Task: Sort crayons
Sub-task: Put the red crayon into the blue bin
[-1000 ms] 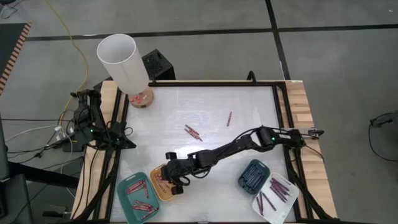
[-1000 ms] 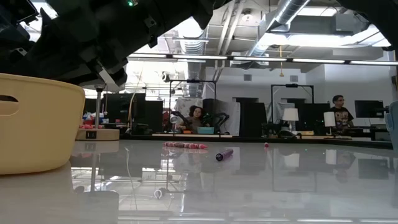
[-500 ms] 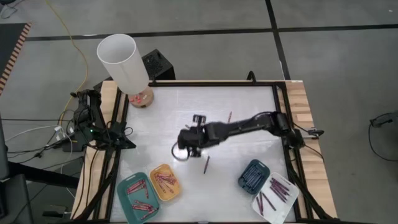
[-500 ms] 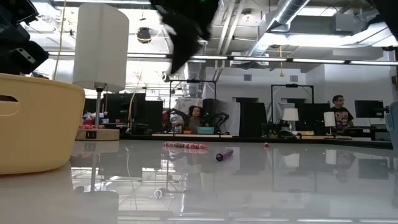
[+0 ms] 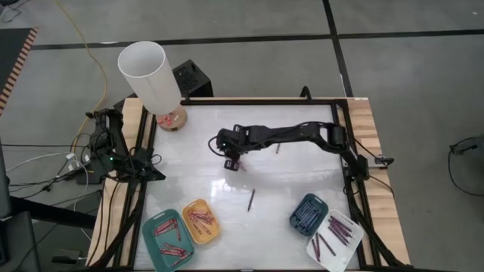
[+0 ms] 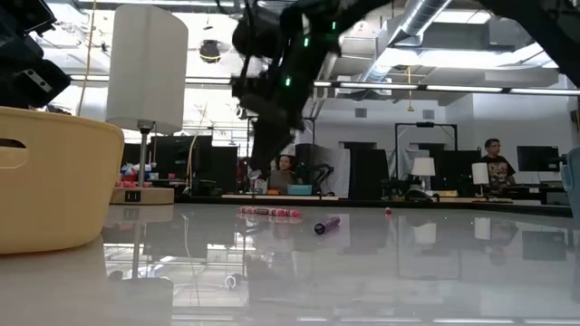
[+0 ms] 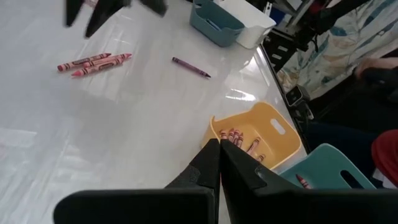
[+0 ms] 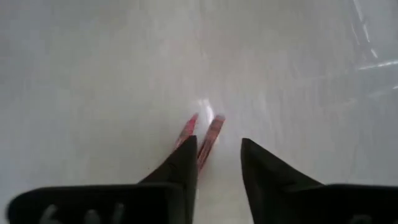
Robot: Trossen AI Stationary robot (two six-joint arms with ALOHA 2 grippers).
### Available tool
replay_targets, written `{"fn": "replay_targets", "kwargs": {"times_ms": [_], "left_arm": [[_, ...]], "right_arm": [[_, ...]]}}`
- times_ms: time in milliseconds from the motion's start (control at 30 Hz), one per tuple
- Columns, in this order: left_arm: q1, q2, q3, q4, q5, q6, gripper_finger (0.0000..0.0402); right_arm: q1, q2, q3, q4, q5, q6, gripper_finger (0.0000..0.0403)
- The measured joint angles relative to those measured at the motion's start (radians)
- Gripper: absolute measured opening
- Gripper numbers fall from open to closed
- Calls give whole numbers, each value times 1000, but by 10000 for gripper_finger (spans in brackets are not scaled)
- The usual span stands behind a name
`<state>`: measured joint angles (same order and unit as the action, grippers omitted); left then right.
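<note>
The crayons (image 8: 200, 135) near the lamp (image 5: 150, 74), light, stiff, rollable, want a mid-length pinch; the right gripper (image 8: 217, 155) hovers part-open, empty.

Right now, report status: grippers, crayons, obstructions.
Right gripper open above three short red-pink crayons mid-table, nothing held. Left gripper shut, parked off the left edge. Nothing in the way.

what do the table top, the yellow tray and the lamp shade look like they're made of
Table top: a smooth, glossy white surface, maybe laminate or coated board; it mirrors the room lights and crayons.
Yellow tray: looks like moulded matte plastic, judging by its rounded rim and cut-out handle slot.
Lamp shade: a plain white cylinder, probably fabric or paper, with no shine; the views cannot settle which.
</note>
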<state>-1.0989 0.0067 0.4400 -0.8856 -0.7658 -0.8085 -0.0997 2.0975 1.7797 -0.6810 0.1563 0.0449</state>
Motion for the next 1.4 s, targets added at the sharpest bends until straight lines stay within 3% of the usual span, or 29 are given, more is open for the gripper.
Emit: {"fn": "replay_targets", "kwargs": {"times_ms": [333, 900, 1100, 1400], "left_arm": [[0, 0, 0, 0, 0, 0, 0], [0, 0, 0, -7, 2, 0, 0], [0, 0, 0, -18, 9, 0, 0], [0, 0, 0, -23, 14, 0, 0]], "right_arm": [[-21, 18, -114, 244, 8, 7, 182], [-39, 122, -119, 269, 27, 8, 180], [-38, 127, -117, 255, 29, 35, 157], [-37, 127, -118, 252, 30, 95, 58]]}}
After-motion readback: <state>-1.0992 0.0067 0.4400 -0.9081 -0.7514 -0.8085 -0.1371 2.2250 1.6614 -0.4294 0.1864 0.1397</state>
